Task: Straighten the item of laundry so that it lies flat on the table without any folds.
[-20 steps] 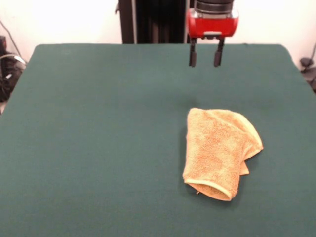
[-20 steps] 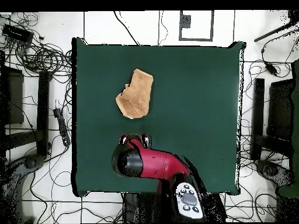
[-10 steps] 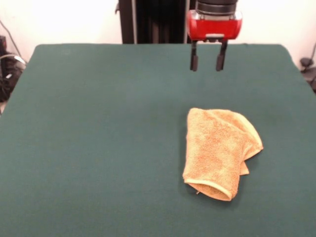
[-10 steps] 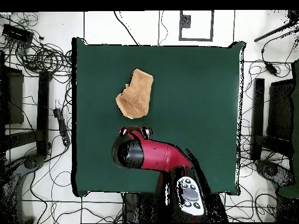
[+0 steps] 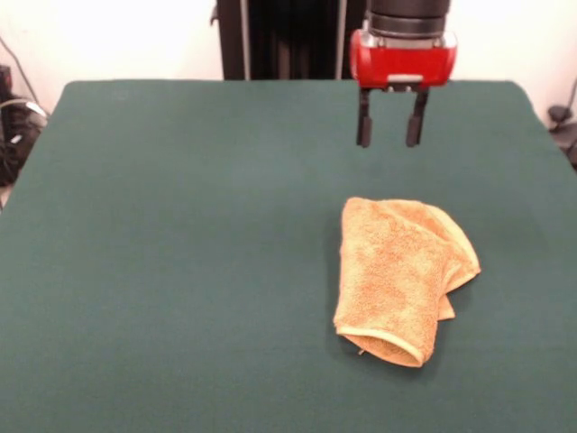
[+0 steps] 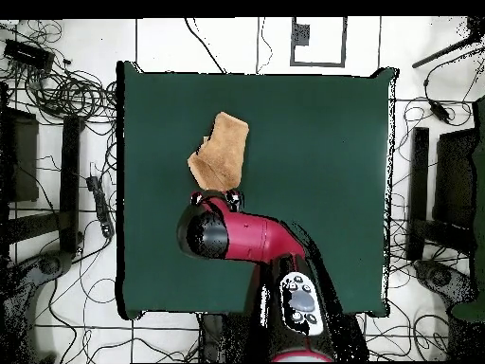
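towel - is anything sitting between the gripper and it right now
Nothing visible stands in the way. The open gripper hangs above the table, just behind the folded towel, and only bare green cloth lies between them. The overhead view shows the same: no other object near the towel.

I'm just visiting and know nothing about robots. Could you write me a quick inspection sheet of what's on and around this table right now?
Surface: table, dark green cloth, bare apart from the towel.
Job's thing: golden-orange towel, folded over itself, not flat.
Clutter: nothing seen on the table.
Gripper: gripper open, empty, above the table just beyond the towel, not touching it; red arm reaches over the table.
Cables: many black cables on the floor around the table.
Surroundings: tiled floor, dark equipment at the sides; no person seen.
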`<state>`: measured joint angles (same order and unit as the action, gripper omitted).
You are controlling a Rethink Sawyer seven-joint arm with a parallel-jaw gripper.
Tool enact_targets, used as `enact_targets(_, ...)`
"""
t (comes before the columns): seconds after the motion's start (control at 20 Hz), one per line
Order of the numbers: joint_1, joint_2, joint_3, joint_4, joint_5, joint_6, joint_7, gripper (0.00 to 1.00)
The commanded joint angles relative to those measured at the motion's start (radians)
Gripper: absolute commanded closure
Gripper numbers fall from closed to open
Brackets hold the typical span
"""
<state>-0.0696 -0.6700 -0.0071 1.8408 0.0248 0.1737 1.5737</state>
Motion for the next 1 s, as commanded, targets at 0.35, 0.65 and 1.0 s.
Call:
enact_targets(0.35, 0.072, 0.119, 0.005, -0.16, 0.071, 0.139, 0.197, 0.0)
enact_targets(0.65, 0.072, 0.14, 0.015, -0.196, 0.076, 0.157, 0.192, 0.0)
enact_targets(1.0, 0.074, 0.142, 0.015, -0.242, 0.078, 0.217, 0.188, 0.0)
